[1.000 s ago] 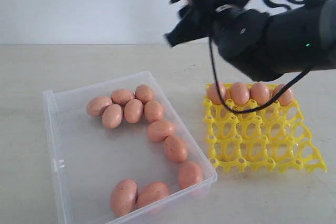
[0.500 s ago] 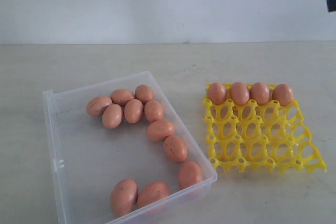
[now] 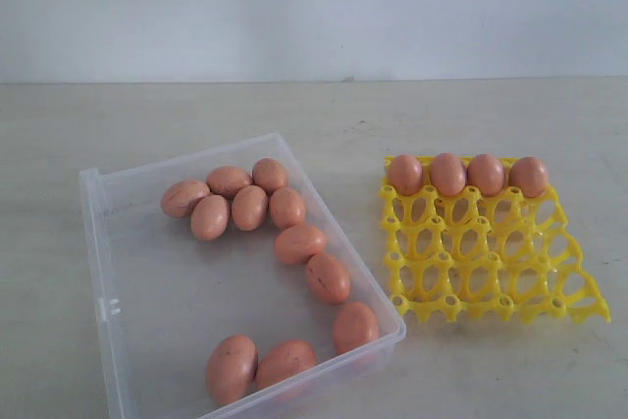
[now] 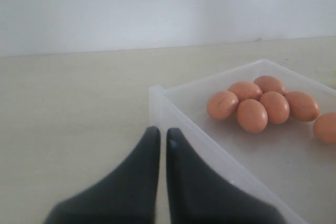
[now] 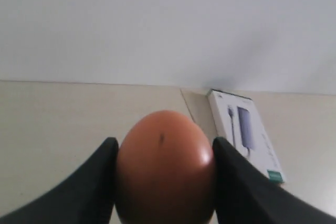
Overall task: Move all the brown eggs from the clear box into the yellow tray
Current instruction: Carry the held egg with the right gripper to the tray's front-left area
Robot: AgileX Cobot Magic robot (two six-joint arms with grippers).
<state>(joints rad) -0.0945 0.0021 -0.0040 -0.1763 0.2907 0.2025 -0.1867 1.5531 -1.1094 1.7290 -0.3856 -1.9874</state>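
The clear box (image 3: pixel 147 340) lies at the left of the table with several brown eggs (image 3: pixel 250 207) in it: a cluster at the back, a line along the right wall, others at the front. Several more eggs (image 3: pixel 448 175) fill the back row of the yellow tray (image 3: pixel 491 272) to the right. Neither arm shows in the exterior view. My left gripper (image 4: pixel 162 136) is shut and empty, just outside the box's corner (image 4: pixel 157 94), with eggs (image 4: pixel 252 115) beyond it. My right gripper (image 5: pixel 164 148) is shut on a brown egg (image 5: pixel 165 166), away from box and tray.
A white flat carton (image 5: pixel 247 135) with a printed picture lies on the table beyond the right gripper. A pale wall stands behind the table.
The right arm, which hung over the tray's back row a second ago, has left the exterior view. The eggs in box and tray have not moved.
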